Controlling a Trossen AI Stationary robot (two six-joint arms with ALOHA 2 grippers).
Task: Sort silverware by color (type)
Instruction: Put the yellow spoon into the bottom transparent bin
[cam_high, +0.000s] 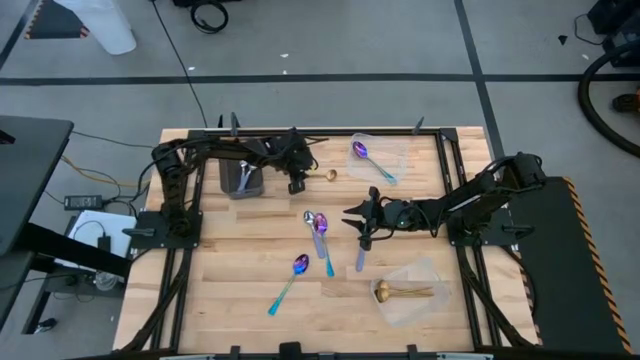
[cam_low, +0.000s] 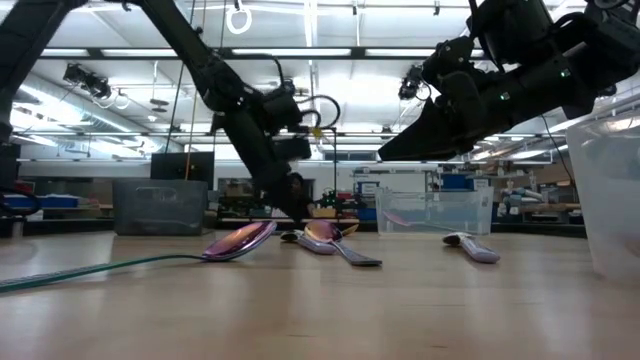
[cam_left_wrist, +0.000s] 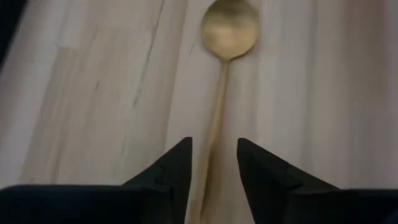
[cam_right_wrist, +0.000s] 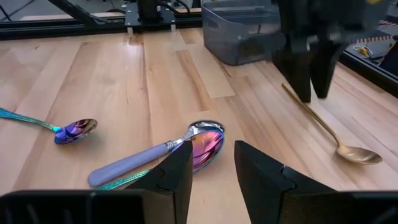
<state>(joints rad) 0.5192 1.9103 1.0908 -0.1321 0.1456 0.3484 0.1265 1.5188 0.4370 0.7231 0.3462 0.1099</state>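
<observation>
With the left gripper standing open astride the handle of the gold spoon lying on the bench beside the grey tray, it should close squarely before lifting, while the right gripper waits half-open and empty over the central spoons.

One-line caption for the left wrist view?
Left gripper open, fingers astride the handle of a gold spoon lying on the table.
</observation>
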